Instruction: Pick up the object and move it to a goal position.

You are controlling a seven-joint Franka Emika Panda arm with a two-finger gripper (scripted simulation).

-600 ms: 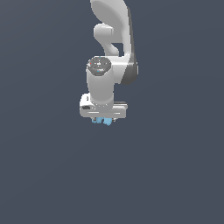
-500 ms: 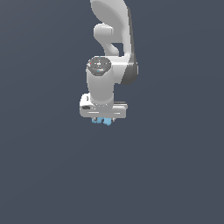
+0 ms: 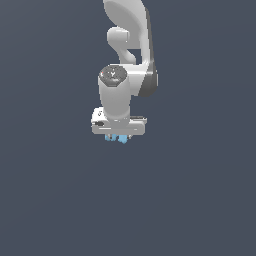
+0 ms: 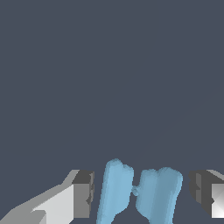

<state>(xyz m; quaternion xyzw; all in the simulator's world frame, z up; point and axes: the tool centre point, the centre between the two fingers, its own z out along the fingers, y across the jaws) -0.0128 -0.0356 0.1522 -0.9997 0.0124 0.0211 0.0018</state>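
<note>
Gripper [image 4: 142, 192] hangs pointing downward with jaws spread wide, the light-blue object [image 4: 140, 194] sitting between its fingers [image 4: 83, 194], gaps visible on both sides.

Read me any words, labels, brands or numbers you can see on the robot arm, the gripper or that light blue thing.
None: no readable text shows in either view.
The arm has small red and dark flecks on its round wrist cap, too blurred to read as text.
The gripper and the light blue object between its fingers are plain.
</note>
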